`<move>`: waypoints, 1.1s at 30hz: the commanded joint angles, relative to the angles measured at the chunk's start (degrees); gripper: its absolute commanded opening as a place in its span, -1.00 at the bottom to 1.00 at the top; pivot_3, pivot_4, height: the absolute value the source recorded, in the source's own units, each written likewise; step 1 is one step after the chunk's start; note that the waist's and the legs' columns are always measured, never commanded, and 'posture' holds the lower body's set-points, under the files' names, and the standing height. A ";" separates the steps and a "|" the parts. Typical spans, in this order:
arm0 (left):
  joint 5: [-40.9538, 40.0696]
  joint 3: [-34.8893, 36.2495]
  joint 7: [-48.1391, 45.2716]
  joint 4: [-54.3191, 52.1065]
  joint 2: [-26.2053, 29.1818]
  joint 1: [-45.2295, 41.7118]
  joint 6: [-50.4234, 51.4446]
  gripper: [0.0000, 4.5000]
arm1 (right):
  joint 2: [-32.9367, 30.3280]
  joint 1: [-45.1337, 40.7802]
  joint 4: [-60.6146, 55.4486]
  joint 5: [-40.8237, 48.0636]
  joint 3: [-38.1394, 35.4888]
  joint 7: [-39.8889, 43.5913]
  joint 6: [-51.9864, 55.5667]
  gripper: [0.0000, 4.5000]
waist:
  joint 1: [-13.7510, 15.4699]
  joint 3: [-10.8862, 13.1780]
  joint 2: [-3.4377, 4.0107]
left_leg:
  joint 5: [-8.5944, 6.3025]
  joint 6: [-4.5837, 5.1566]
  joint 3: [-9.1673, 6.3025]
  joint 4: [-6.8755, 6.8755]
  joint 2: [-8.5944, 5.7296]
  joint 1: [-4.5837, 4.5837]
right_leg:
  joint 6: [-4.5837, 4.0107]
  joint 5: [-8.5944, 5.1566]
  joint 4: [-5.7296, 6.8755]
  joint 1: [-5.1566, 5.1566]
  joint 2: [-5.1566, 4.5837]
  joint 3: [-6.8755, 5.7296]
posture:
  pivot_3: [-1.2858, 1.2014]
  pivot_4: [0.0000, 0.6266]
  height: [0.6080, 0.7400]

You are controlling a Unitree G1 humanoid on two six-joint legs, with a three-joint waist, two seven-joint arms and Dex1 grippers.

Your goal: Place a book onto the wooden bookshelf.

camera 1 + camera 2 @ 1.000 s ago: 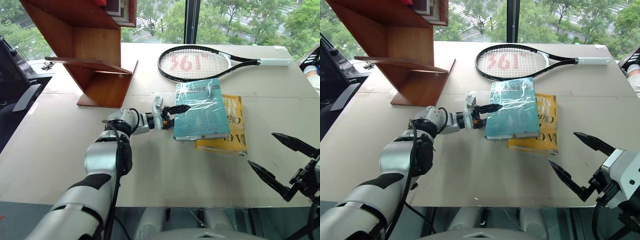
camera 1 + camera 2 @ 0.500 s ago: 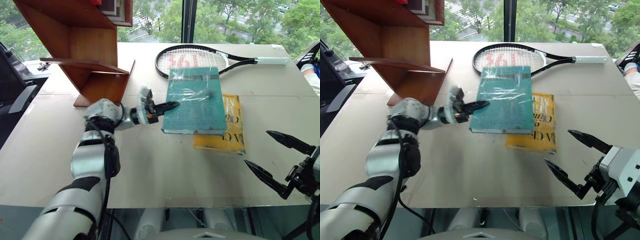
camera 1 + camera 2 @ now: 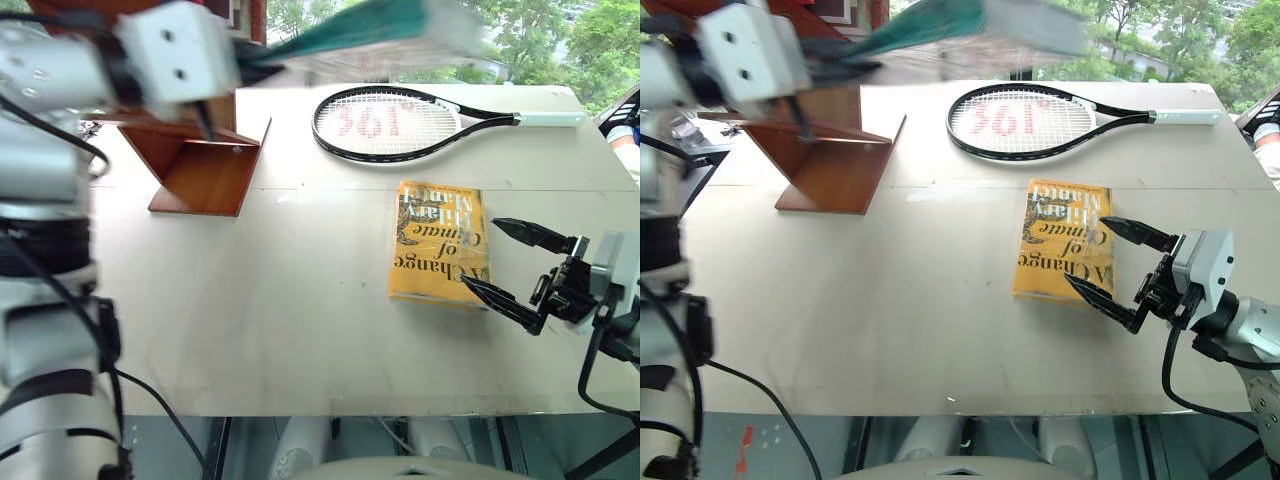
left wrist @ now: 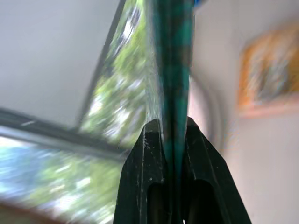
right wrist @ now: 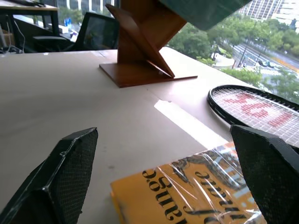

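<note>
At upper centre, the teal book (image 3: pixel 360 25) is being gripped in the left gripper's (image 4: pixel 174 135) clenched jaws, beside the wooden bookshelf (image 3: pixel 205 165). Right gripper (image 3: pixel 510 265) jaws are being held released by the yellow book (image 3: pixel 438 240).

Silver-grey arms, black cables, a white screwed wrist block (image 3: pixel 178 52), black pointed fingers (image 3: pixel 497 299).

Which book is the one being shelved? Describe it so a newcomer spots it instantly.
Start at the wooden bookshelf at the table's far left corner. Beside it, the left gripper holds the book in the air. It is thin and teal-green, unlike the yellow book lying flat on the table.
</note>
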 commanded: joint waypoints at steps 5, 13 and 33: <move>12.12 -5.54 -1.62 27.75 11.22 -11.04 -20.22 -0.95 | 0.92 -7.44 0.77 1.95 1.23 0.96 -1.92 1.00 | 0.22 0.13 -0.16 | -0.01 0.03 -0.13 0.14 -0.06 -0.26 | 0.03 -0.02 0.00 -0.05 0.04 -0.25 | 0.03 -0.52 1.00; 24.88 -13.17 4.97 46.38 12.73 -20.31 -25.70 -0.95 | 1.96 -12.89 -0.59 5.92 1.05 -0.90 -1.25 1.00 | -0.13 0.19 -0.31 | -0.04 0.09 -0.15 0.27 -0.16 -0.26 | 0.06 -0.03 0.24 0.01 0.04 -0.42 | 0.03 -0.52 1.00; -21.74 4.25 -24.29 18.39 14.50 -11.33 24.09 0.74 | 0.50 -14.95 1.50 8.27 1.74 -1.80 2.79 1.00 | -1.60 0.25 -0.33 | -0.04 0.10 -0.19 0.32 -0.01 -0.28 | 0.05 -0.03 0.30 -0.03 0.06 -0.42 | 0.03 -0.52 1.00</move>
